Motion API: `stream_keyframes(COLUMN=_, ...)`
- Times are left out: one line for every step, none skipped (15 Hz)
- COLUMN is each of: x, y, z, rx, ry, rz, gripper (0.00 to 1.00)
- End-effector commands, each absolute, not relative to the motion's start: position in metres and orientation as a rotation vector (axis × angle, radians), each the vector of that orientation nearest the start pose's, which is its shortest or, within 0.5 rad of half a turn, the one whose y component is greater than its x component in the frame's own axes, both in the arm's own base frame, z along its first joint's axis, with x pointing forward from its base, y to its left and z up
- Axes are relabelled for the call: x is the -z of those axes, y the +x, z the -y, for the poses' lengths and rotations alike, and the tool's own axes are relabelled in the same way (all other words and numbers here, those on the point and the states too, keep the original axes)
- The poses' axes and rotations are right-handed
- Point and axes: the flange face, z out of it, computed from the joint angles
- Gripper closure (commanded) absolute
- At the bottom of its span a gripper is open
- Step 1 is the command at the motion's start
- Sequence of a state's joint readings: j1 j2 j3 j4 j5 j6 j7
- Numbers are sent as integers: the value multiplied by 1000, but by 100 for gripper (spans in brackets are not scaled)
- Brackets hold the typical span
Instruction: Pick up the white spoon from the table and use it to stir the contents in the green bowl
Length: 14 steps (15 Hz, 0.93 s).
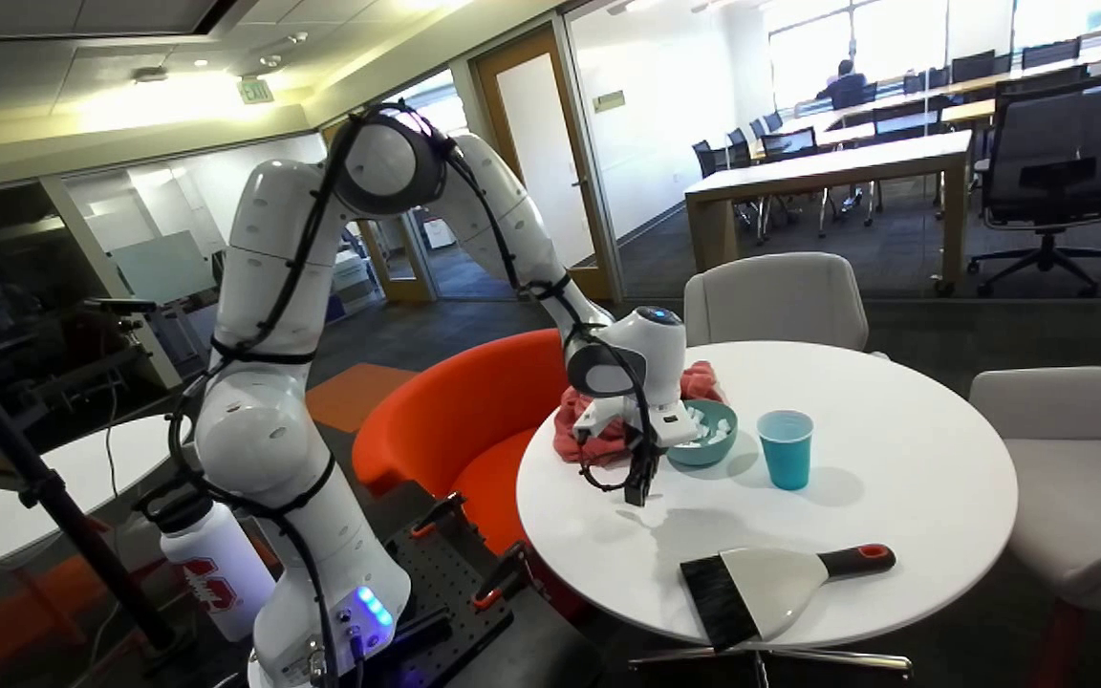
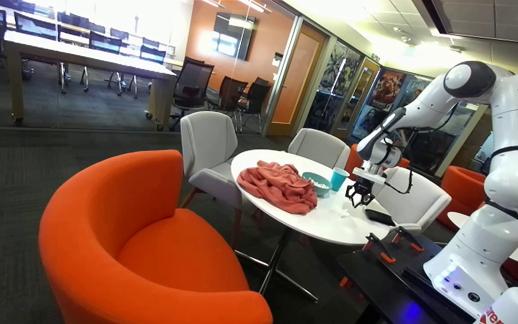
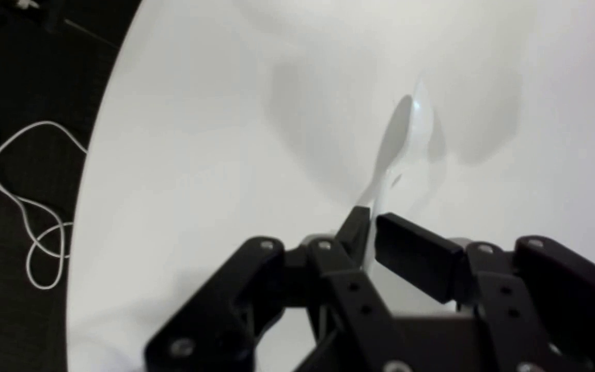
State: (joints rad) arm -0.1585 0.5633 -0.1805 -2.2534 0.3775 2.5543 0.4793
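Wrist view: your gripper (image 3: 373,221) has jaws clamped on white spoon (image 3: 419,129), wide end free, presumably for stirring; both exterior views: green bowl (image 1: 703,456) farther in from robot-side edge of table (image 1: 914,430).

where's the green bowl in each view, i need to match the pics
In an exterior view: the green bowl is right of centre, left of the teal cup.
In an exterior view: the green bowl is right of centre, between the red cloth and the teal cup.
Wrist view: not in it.
Shared landmark: the round white table, in all three.
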Motion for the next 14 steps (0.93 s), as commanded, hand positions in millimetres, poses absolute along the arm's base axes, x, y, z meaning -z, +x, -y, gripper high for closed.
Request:
stream_keyframes(x=-93, y=472, z=184, rx=-376, ry=-2581, rz=-1729, gripper=63)
stream_keyframes(x=-94, y=472, z=184, rx=-370, ry=-2580, rz=-1742, gripper=60)
stream_keyframes(x=-98, y=473, z=185, rx=-356, ry=-2584, rz=-1747, gripper=51)
stream_keyframes(x=-101, y=473, z=185, rx=-341, ry=-2585, rz=-1750, gripper=45)
stream_keyframes(x=-107, y=473, z=184, rx=-317, ry=-2590, rz=-1741, gripper=38)
stream_keyframes(x=-114, y=474, z=183, rx=-291, ry=-2597, rz=-1730, gripper=30)
stream_keyframes(x=-121, y=475, z=181, rx=-263, ry=-2604, rz=-1719, gripper=23)
stream_keyframes(x=-131, y=476, z=179, rx=-224, ry=-2614, rz=-1699, gripper=14)
stream_keyframes(x=-139, y=477, z=178, rx=-186, ry=-2623, rz=-1684, gripper=8)
stream_keyframes(x=-150, y=478, z=177, rx=-140, ry=-2630, rz=-1666, gripper=0)
stream_keyframes(x=-161, y=479, z=176, rx=-106, ry=-2633, rz=-1646, gripper=0)
stream_keyframes(x=-172, y=479, z=175, rx=-71, ry=-2636, rz=-1626, gripper=0)
stream_keyframes(x=-182, y=480, z=175, rx=-41, ry=-2638, rz=-1606, gripper=0)
stream_keyframes(x=-193, y=480, z=174, rx=-15, ry=-2638, rz=-1589, gripper=0)
